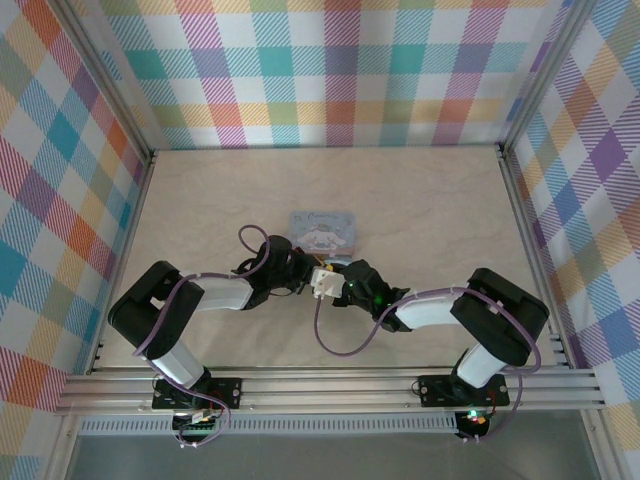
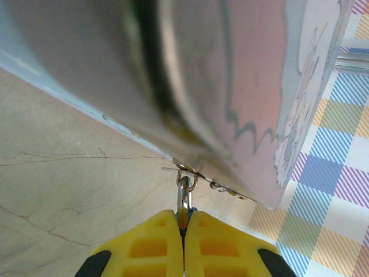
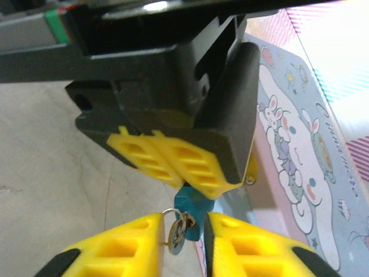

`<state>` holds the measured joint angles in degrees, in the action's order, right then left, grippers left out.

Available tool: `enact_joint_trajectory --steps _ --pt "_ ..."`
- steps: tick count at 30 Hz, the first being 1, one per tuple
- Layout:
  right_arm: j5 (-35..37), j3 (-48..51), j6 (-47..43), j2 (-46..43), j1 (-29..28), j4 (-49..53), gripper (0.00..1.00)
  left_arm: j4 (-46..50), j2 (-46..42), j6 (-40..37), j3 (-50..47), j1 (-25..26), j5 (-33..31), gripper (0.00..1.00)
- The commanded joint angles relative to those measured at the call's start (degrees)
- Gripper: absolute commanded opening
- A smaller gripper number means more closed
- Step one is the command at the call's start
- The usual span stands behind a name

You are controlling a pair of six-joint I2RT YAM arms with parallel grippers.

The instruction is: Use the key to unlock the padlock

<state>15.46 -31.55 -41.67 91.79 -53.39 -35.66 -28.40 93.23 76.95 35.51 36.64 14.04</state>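
Observation:
The tiny padlock, its dark blue body (image 3: 195,209) and silvery shackle (image 2: 184,193), hangs from the hasp ring on the light blue cartoon tin box (image 2: 230,86). My left gripper (image 2: 184,214) is shut on the padlock body, seen from the other side as yellow fingers (image 3: 190,167) above it. The thin silvery key (image 3: 180,235) with its wire ring hangs at the padlock's lower end. My right gripper (image 3: 184,225) is open, one finger on each side of the key and the padlock's bottom, with a gap beside the key. In the top view both grippers, left (image 1: 300,272) and right (image 1: 335,276), meet just before the box (image 1: 325,228).
The beige marble-patterned tabletop (image 1: 420,200) is fenced by plaid walls (image 1: 330,70) on three sides. A metal rail (image 1: 330,385) runs along the near edge by the arm bases. Purple cables loop beside both arms.

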Motion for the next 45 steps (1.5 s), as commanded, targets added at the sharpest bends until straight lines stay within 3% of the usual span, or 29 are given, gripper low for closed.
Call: enact_joint_trajectory --steps 1,15,19,25,31,37,45 --pt "0.5 -1.3 0.0 1.1 -0.1 -2.2 0.19 1.2 -1.2 0.4 1.1 0.7 0.6 0.00" --pt "5.1 -1.3 2.0 2.0 -0.1 -3.1 0.00 0.9 -1.1 0.5 0.9 0.8 0.8 0.00" --pt "4.6 -1.7 4.5 0.8 -0.1 -1.8 0.00 0.8 -1.3 0.7 0.9 0.8 0.9 0.00" --pt "3.0 -2.8 13.4 -0.5 -0.1 1.0 0.00 0.6 -1.5 0.7 0.9 0.8 0.8 0.00" --pt "1.0 -2.6 26.5 1.7 -0.1 -3.8 0.00 0.7 -1.4 0.7 0.8 0.8 0.9 0.00" --pt "1.2 -0.8 32.3 4.3 0.3 -8.4 0.00 1.2 -1.2 0.4 0.8 0.8 0.7 0.00" --pt "-4.1 1.4 43.2 4.1 3.0 -10.4 0.00 0.8 -0.4 0.5 0.7 0.8 0.9 0.00"
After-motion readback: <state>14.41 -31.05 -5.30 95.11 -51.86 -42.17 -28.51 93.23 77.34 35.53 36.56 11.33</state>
